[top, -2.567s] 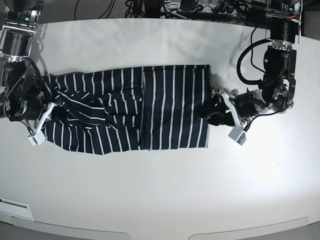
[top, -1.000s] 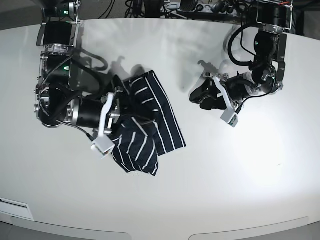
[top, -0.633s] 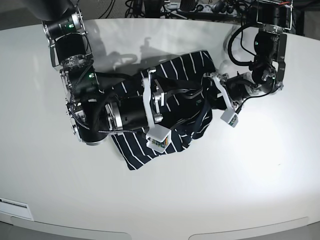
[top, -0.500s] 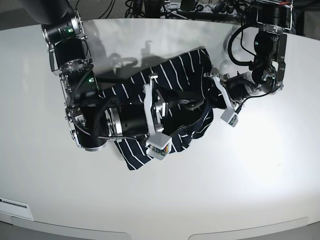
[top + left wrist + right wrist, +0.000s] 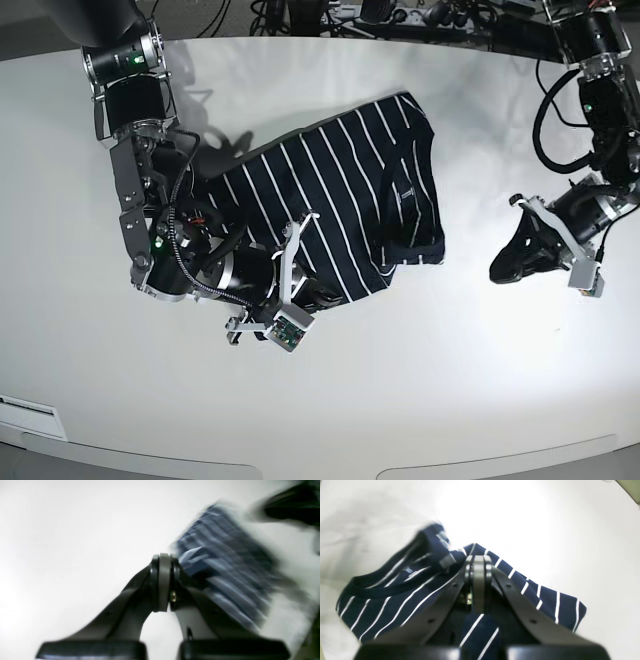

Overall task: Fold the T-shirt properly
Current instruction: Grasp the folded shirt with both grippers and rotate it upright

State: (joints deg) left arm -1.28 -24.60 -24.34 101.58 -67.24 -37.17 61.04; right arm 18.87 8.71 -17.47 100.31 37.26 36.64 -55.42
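Two hands are pinched together on nothing: the T-shirt point(image 5: 340, 190) lies bunched mid-surface point(image 5: 420, 380), long axis slanting, the right hand point(image 5: 315, 290) at its near edge, the left hand point(image 5: 508, 262) well apart beyond its collar end.

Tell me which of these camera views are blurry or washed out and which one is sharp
Left wrist view: heavy motion blur smears the T-shirt, while the shut left gripper stays fairly sharp. Right wrist view: strong glare whitens the table above the shirt, and the collar's far edge is blurred. Base view: sharpest overall, with soft shadows beside the arms and a bright patch on the table's lower right.
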